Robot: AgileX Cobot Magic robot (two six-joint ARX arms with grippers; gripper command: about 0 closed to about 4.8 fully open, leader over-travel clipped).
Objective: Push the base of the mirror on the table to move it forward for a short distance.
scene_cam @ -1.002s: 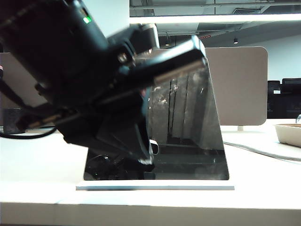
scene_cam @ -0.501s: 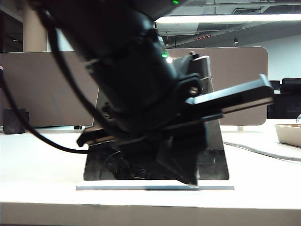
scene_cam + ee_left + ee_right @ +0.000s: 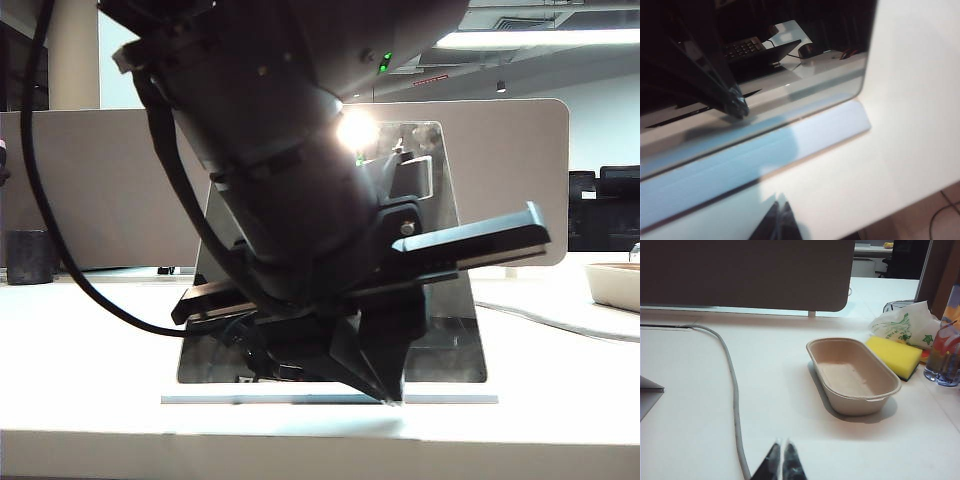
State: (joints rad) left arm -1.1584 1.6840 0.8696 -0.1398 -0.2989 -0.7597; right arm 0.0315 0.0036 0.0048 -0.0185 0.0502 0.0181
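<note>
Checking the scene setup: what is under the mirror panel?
The mirror stands upright on its thin white base, which lies on the white table. The left claw, tips together, is close to the base's front edge; the arm covers much of the panel.

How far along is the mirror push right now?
Done: the left claw is down at the front edge of the base of the mirror, fingertips together. In hand: making contact; whether it touches is unclear. Left: the forward push itself. The right claw hangs closed over the table, uninvolved.

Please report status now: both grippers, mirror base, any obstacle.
Left gripper shut, tips down at the front edge of the mirror base. Right gripper shut, holding nothing, over bare table near a grey cable. No obstacle seen.
</note>
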